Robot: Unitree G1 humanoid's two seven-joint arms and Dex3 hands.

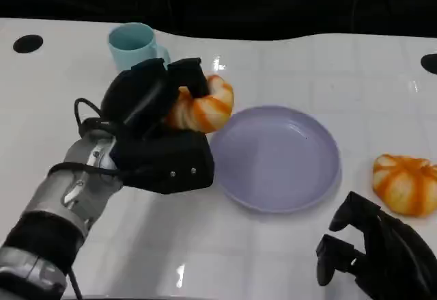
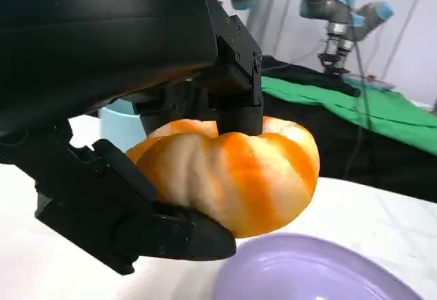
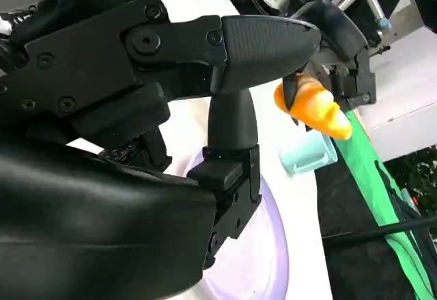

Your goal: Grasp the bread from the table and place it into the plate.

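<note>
My left hand [image 1: 153, 119] grips an orange-and-white striped bread [image 1: 203, 106] and holds it above the table, just left of the lilac plate [image 1: 276, 158]. In the left wrist view the fingers [image 2: 235, 88] clamp the bread [image 2: 239, 170] from above and below, with the plate's rim [image 2: 307, 273] right under it. A second bread [image 1: 405, 183] lies on the table to the right of the plate. My right hand [image 1: 379, 249] hangs low at the front right, holding nothing, fingers loosely curled. The right wrist view shows the held bread [image 3: 314, 108] far off past the plate [image 3: 263, 245].
A light blue mug [image 1: 135, 44] stands behind my left hand, close to the held bread. Black round holes [image 1: 27, 43] mark the white tabletop at the far left and far right. A black cloth backs the table's far edge.
</note>
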